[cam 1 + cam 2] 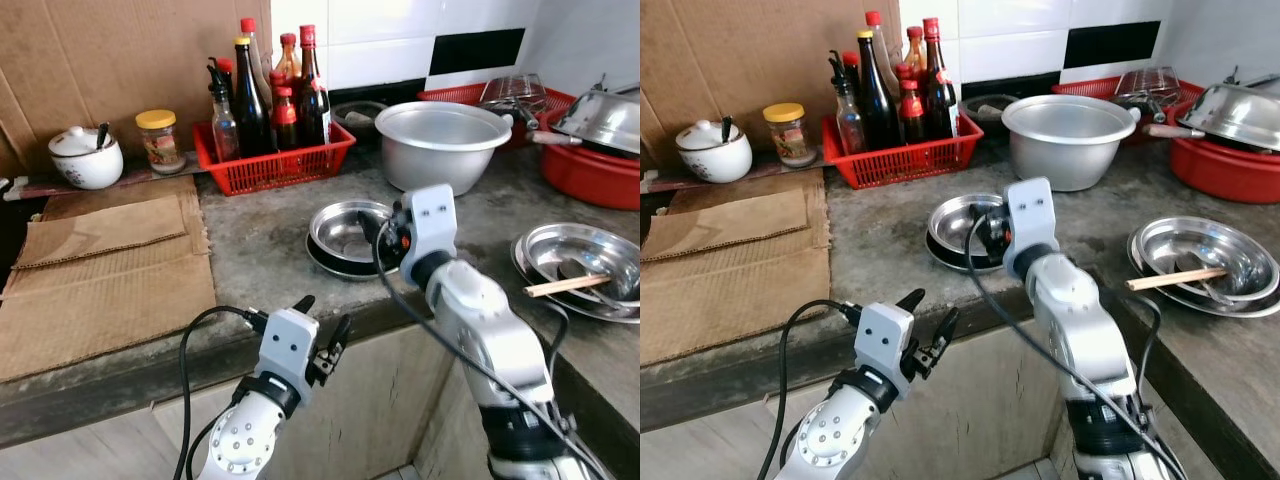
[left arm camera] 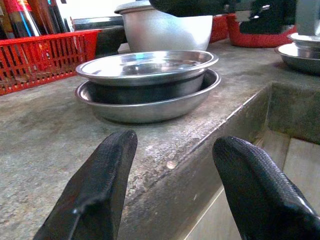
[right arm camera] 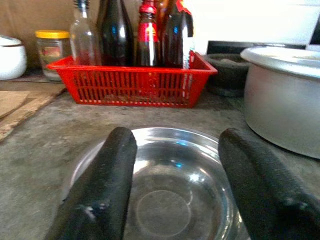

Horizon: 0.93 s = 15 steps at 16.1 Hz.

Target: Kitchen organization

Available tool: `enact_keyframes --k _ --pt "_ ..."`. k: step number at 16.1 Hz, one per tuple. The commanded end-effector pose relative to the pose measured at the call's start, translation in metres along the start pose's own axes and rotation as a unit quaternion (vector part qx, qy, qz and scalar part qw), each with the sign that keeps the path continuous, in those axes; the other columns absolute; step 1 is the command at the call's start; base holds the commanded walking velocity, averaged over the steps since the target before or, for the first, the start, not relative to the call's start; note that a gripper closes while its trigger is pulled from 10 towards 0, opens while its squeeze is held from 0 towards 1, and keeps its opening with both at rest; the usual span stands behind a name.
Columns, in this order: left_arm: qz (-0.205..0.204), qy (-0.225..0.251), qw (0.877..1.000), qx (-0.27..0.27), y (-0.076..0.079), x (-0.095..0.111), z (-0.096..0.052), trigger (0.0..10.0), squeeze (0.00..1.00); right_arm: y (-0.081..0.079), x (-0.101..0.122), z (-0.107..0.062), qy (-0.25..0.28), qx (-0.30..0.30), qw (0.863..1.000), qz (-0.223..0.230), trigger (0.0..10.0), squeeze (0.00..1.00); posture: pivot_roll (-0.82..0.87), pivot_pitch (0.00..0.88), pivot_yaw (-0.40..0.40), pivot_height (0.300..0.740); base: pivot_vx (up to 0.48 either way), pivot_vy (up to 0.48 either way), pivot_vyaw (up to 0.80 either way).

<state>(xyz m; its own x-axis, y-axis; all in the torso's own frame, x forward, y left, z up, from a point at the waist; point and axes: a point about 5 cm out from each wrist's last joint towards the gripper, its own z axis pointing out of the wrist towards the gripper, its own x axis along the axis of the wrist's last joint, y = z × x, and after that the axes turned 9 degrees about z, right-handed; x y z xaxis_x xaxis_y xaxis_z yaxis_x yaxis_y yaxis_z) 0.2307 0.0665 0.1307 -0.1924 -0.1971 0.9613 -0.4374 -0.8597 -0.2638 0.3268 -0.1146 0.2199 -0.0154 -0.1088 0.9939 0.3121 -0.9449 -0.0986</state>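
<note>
Right tool [image 3: 170,185] gapes empty over stacked steel bowls [image 1: 345,235]; left tool [image 1: 322,322], open, empty, hangs off the table [image 1: 260,255] edge; big pot [image 1: 442,140] beyond.

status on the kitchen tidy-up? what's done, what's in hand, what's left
Done: bottles stand in the red basket. In hand: nothing gripped; the right gripper hovers open over the stacked steel dishes; the left gripper is open at the counter edge. Left: those dishes, plus the plates with chopsticks.
</note>
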Motion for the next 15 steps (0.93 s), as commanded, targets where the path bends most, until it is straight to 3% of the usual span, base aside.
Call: enact_keyframes --k 1,2,3,4,8,11,15 --pt "0.004 -0.001 1.000 0.001 -0.001 0.001 0.000 10.0 0.00 0.004 0.006 0.007 -0.008 -0.008 1.000 0.017 10.0 1.00 -0.02 0.037 -0.007 0.740 0.000 0.000 0.00" --pt "0.004 -0.001 1.000 0.001 -0.001 0.001 0.000 10.0 0.00 0.004 0.008 0.010 -0.010 -0.009 1.000 0.012 10.0 1.00 -0.02 0.037 -0.007 0.740 0.000 0.000 0.00" --pt "0.003 -0.001 1.000 0.000 0.000 0.002 -0.001 10.0 0.00 0.005 0.010 0.016 -0.023 -0.015 1.000 0.005 10.0 0.83 -0.02 0.046 -0.012 0.740 0.000 0.000 0.00" --pt "0.003 -0.001 1.000 0.001 0.000 0.002 -0.001 10.0 0.00 0.009 0.012 0.022 -0.038 -0.039 0.999 0.005 10.0 0.00 -0.02 0.049 -0.013 0.740 0.000 0.000 0.00" --pt "0.002 0.000 1.000 0.001 0.002 0.004 -0.002 10.0 0.00 0.020 0.007 0.034 -0.108 -0.068 0.991 0.029 10.0 0.00 -0.02 0.065 -0.020 0.740 0.000 0.000 0.00" --pt "0.002 0.000 1.000 0.001 0.003 0.004 -0.002 10.0 0.00 0.024 0.006 0.040 -0.131 -0.083 0.987 0.044 10.0 0.00 -0.02 0.067 -0.024 0.740 0.000 0.000 0.00" --pt "0.001 -0.001 1.000 0.002 0.003 0.004 -0.003 10.0 0.00 0.026 0.018 0.045 -0.113 -0.091 0.988 0.057 10.0 0.00 -0.02 0.069 -0.025 0.740 0.000 0.000 0.00"
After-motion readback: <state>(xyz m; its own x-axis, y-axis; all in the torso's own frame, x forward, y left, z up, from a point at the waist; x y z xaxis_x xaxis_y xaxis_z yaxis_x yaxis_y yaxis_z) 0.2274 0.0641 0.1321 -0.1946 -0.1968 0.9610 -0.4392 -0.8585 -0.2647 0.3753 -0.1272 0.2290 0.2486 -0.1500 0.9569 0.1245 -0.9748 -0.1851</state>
